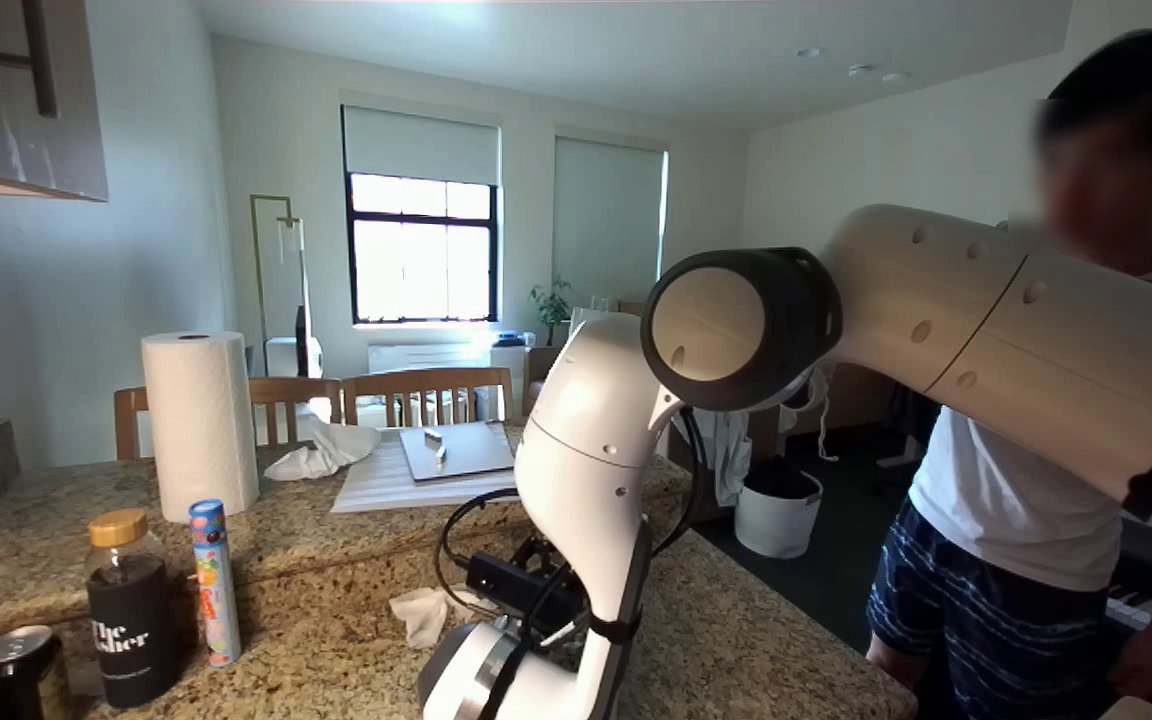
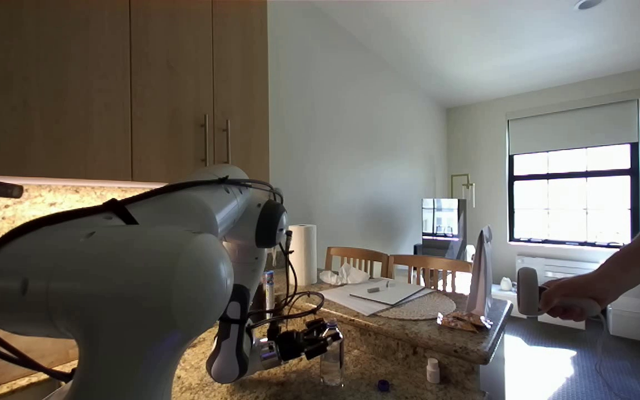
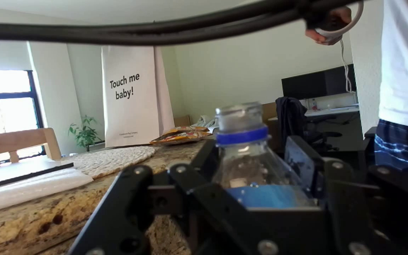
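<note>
The gripper (image 3: 253, 159) straddles the upper part of the clear plastic bottle (image 2: 331, 368), a jaw right at each side, though whether they clamp it I cannot tell. The bottle stands uncapped and upright on the desk (image 2: 284, 383), with a blue cap (image 2: 383, 385) and a small white bottle (image 2: 433, 371) nearby.

Bent at the elbow (image 1: 741, 325), high above the level of the bottle (image 2: 332, 368). Sloping steeply down the forearm (image 1: 586, 430) to the wrist (image 2: 230, 358), low and near the bottle. Pointing the gripper (image 3: 255, 154) roughly level at the bottle, with fingers (image 3: 303, 163) on both sides of its upper part. Hard to tell actual gripping from merely flanking it.
</note>
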`<state>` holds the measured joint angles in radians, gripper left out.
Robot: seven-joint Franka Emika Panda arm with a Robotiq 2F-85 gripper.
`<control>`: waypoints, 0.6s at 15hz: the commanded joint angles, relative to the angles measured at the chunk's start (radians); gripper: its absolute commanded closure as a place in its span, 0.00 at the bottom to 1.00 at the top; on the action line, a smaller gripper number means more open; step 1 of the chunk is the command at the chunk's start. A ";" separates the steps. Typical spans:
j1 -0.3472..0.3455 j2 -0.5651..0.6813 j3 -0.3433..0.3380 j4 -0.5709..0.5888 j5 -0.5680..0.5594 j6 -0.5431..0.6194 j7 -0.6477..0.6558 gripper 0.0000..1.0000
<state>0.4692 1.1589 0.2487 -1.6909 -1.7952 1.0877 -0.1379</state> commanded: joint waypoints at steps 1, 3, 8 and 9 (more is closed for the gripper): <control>-0.016 0.004 0.015 -0.005 0.022 0.036 0.004 0.71; -0.017 0.001 0.016 -0.006 0.021 0.039 0.003 0.71; -0.017 -0.003 0.016 -0.007 0.024 0.038 -0.011 0.21; -0.019 -0.005 0.017 -0.009 0.026 0.041 -0.015 0.19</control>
<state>0.4692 1.1579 0.2486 -1.6905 -1.7953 1.0878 -0.1382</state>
